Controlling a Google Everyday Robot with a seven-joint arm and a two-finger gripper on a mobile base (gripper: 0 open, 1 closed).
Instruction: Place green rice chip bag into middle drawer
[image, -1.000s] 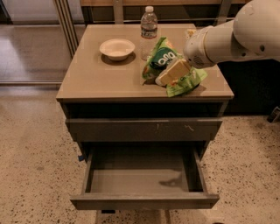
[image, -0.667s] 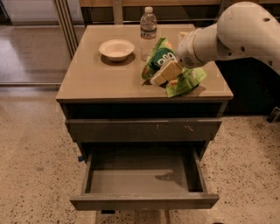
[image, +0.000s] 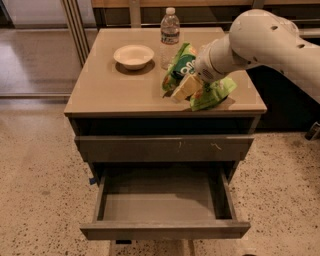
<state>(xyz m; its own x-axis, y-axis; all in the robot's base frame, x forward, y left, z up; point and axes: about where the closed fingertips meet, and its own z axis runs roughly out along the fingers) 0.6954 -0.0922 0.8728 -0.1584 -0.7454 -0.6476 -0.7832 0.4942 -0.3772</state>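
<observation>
Green and crumpled, the green rice chip bag (image: 212, 93) lies on the table (image: 110, 95) under your end effector (image: 186, 87), its grip impossible to tell; the middle drawer (image: 165, 230) stands open below to receive it.

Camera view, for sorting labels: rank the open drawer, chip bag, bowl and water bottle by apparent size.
Largest: open drawer, nearest the camera.
Next: chip bag, partly hidden by the end effector at it.
Then bowl and water bottle: alike, not ranked.
</observation>
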